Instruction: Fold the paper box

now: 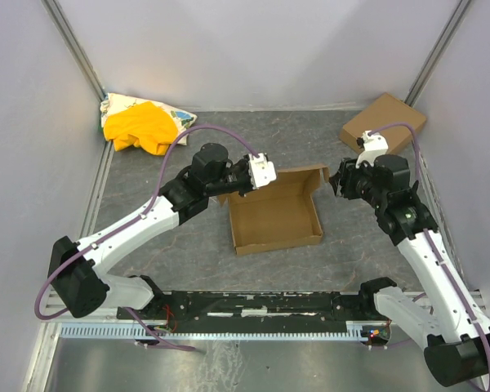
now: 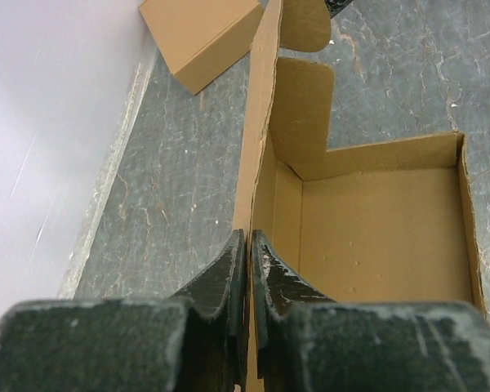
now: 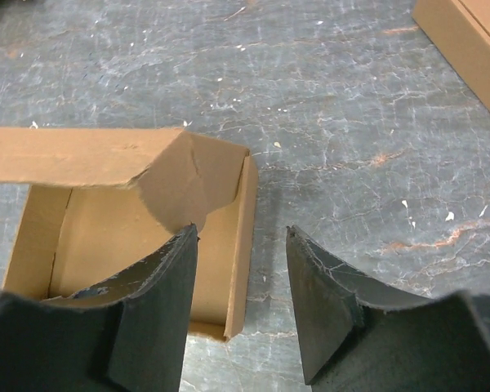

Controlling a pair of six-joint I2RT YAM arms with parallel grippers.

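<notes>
left hand (image 2: 247, 245): pinched closed | right hand (image 3: 241, 237): jaws apart

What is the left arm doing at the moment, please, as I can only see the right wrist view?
Observer: The left arm's fingers are shut on the paper box, pinching its upright far wall.
Operator: Thank you. Is anything else lying on that side?
Observer: Yes, a yellow-and-white cloth bundle sits in the far left corner of the table, apart from the box.
</notes>
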